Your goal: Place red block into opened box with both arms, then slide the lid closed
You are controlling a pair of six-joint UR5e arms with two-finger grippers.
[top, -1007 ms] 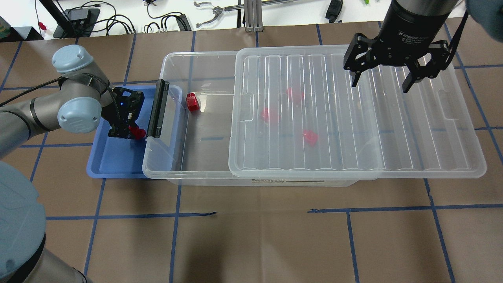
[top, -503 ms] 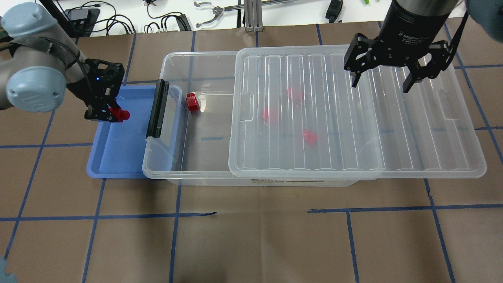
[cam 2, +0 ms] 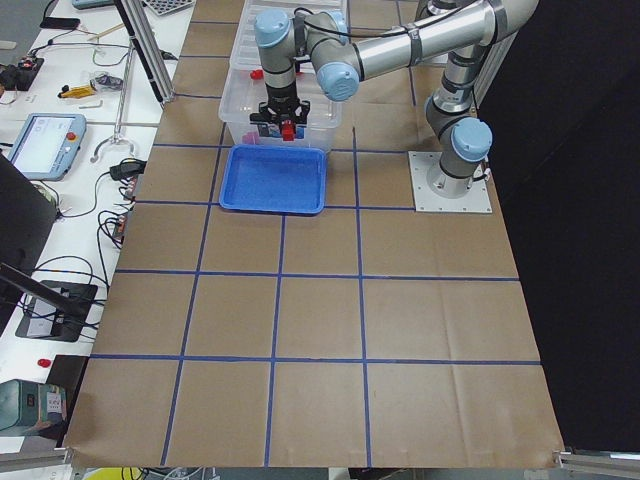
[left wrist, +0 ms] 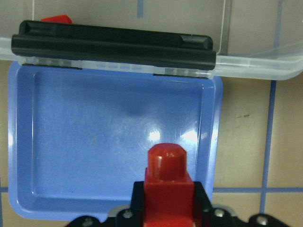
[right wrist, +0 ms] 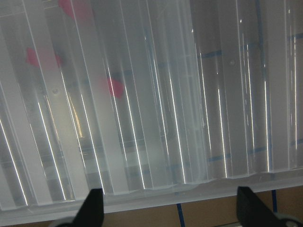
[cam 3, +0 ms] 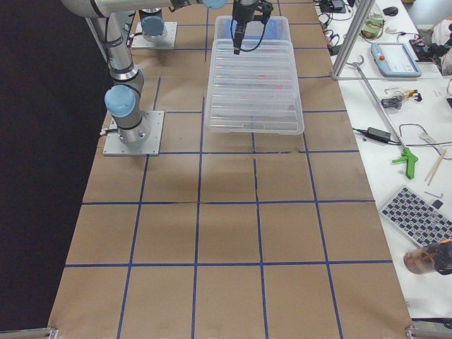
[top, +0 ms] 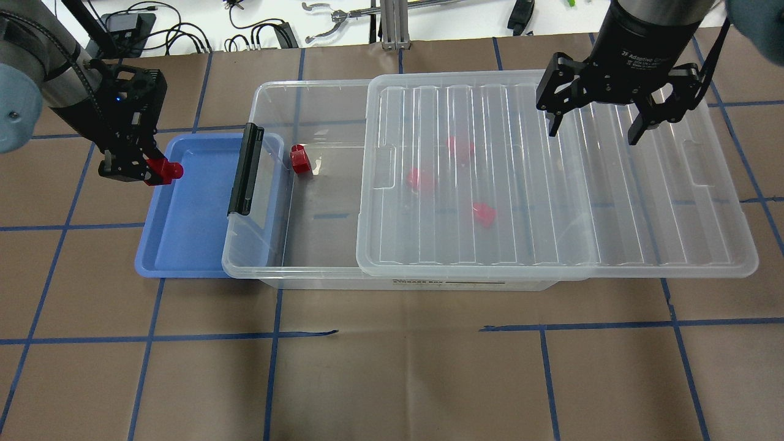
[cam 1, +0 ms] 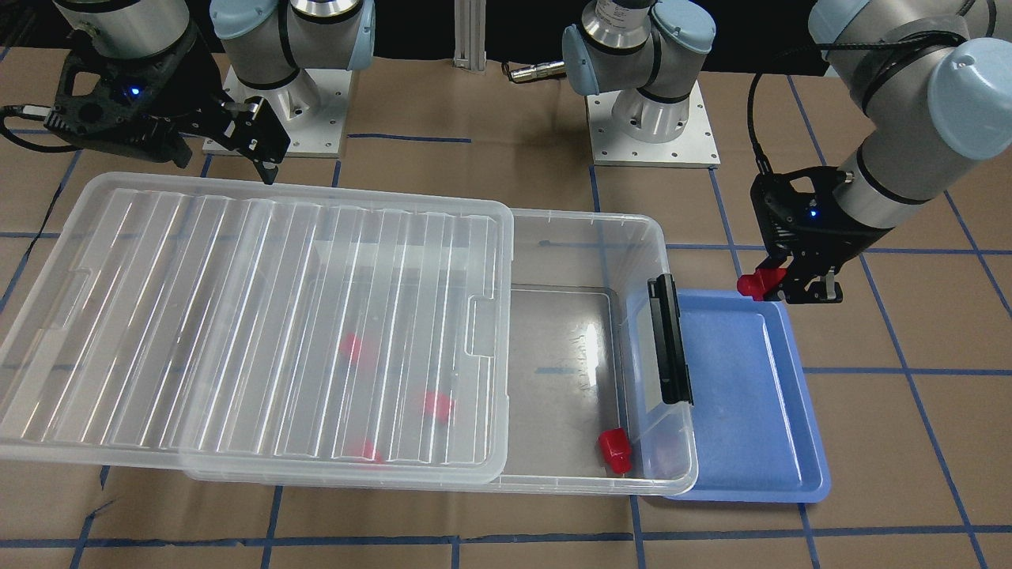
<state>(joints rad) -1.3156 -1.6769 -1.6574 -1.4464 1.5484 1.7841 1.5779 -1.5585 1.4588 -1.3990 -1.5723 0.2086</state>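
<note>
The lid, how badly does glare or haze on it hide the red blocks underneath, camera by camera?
Right wrist view: bright streaks along the lid, blocks under it mere pink smears. Overhead view: three covered blocks pale, soft-edged. Front-facing view: white streaks on the ribs, covered blocks faint, the uncovered block crisp.

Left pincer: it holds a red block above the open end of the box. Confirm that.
Not quite. The left pincer does hold a red block, but above the outer edge of the blue tray, short of the box. The overhead exterior view shows this.
</note>
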